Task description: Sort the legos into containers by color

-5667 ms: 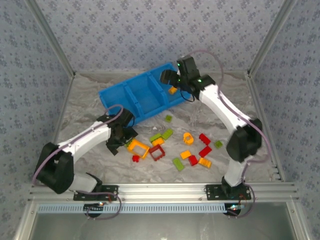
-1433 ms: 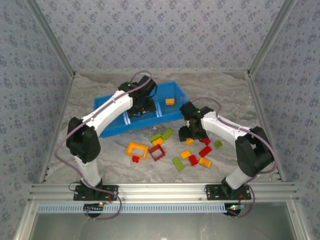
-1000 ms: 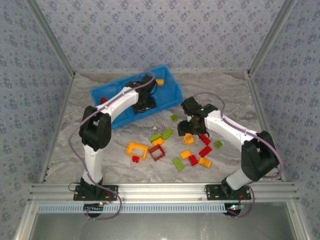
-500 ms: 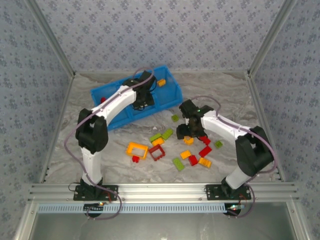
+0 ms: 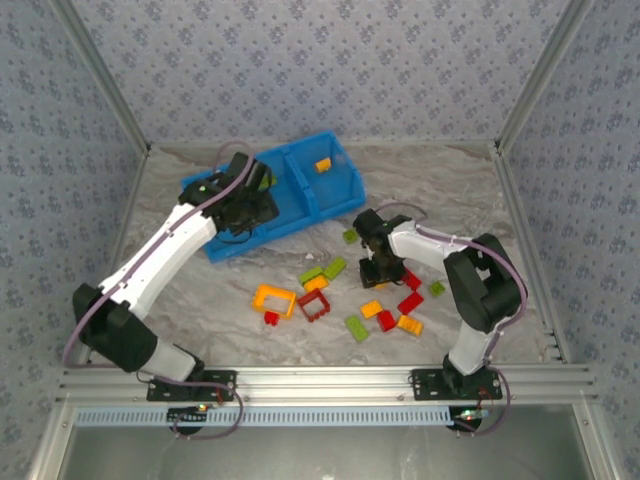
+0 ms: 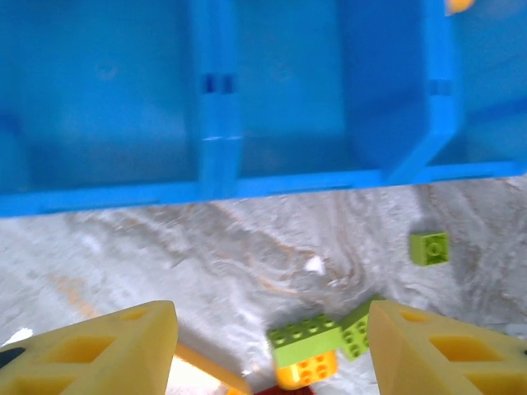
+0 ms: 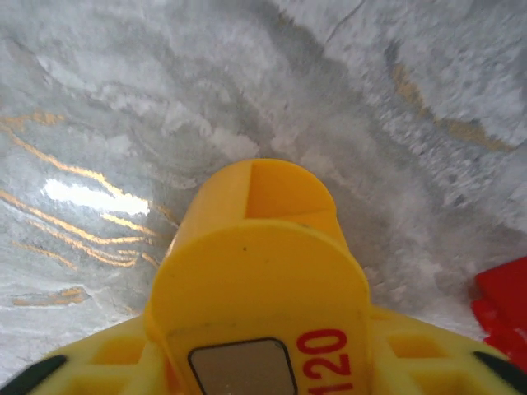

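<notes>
The blue bin (image 5: 300,205) lies at the back left, its three containers side by side; one orange lego (image 5: 322,165) sits in the right-hand one. My left gripper (image 5: 258,205) hovers open over the bin's near side; in the left wrist view its fingers (image 6: 123,346) frame bare table and green legos (image 6: 309,337). Low over the pile, my right gripper (image 5: 377,268) is shut on a rounded orange-yellow lego (image 7: 255,271) that fills the gap between its fingers. Loose legos lie around: an orange frame (image 5: 275,297), a red frame (image 5: 314,305), green bricks (image 5: 323,269).
More bricks spread to the right: red ones (image 5: 410,302), an orange one (image 5: 409,324), green ones (image 5: 356,328) and single green pieces (image 5: 349,236) (image 5: 437,288). A red brick (image 7: 502,317) lies just right of the held piece. Patterned walls enclose the marbled table (image 5: 200,300).
My left arm has moved back from in front of the bin to over its near left side. The right gripper has sunk onto the orange-yellow lego and closed on it.
</notes>
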Robot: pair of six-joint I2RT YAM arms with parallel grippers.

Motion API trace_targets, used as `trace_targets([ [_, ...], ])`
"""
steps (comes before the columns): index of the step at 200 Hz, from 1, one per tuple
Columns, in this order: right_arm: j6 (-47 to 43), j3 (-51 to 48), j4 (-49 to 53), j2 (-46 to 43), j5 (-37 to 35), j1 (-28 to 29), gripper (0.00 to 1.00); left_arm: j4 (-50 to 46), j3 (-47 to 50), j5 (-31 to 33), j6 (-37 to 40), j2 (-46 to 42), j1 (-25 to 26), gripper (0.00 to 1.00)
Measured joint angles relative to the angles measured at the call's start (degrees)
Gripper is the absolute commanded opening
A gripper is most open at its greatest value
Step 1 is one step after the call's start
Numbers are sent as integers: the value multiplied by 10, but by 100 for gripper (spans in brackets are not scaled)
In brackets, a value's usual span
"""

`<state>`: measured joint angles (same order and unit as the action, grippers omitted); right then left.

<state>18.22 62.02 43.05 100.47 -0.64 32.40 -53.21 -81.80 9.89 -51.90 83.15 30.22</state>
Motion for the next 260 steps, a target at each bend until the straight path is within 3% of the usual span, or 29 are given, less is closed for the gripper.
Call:
trace_targets([
  [32,-1,73,11,-4,-16,3,34,-24,69,-4,-21,-66,-68,68],
  [67,2,270,13,33,-17,1,33,-45,137,-16,-44,-136,-153,68],
  [137,19,596,11,325,-10,-36,35,-44,209,-47,-53,-183,-243,71],
  [161,19,687,36,409,-5,-45,45,-26,216,-63,-47,-171,-275,73],
  [188,20,729,64,442,-2,-47,64,3,216,-79,-33,-143,-297,76],
  [208,15,740,80,440,-5,-42,72,27,216,-97,-17,-125,-315,71],
  [260,-2,744,107,375,-16,-40,72,61,200,-130,22,-62,-331,71],
])
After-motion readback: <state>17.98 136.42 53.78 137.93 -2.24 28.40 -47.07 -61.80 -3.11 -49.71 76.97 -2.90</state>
